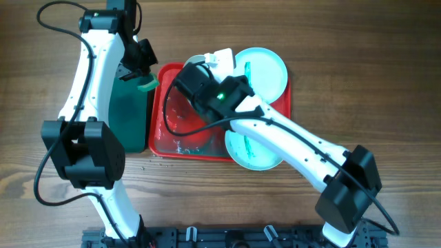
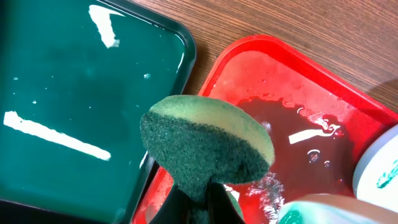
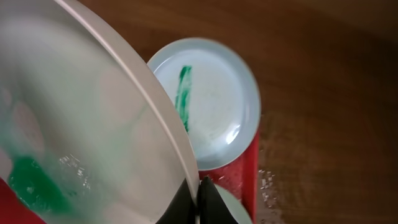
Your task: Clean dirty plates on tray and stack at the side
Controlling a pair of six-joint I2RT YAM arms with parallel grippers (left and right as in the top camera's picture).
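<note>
White plate in right gripper, sponge in left gripper, apart

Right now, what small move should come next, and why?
Probably hold the sponge still in the left claw and move the white plate. The right claw pinches that plate by its rim, tilted above the red tray, a green smear on its face, and the sponge isn't touching it.

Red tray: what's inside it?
Pooled water, a smeared turquoise plate in the far right corner, a second turquoise plate overhanging the near rim. The right arm, holding a white plate, hides the middle of the tray.
</note>
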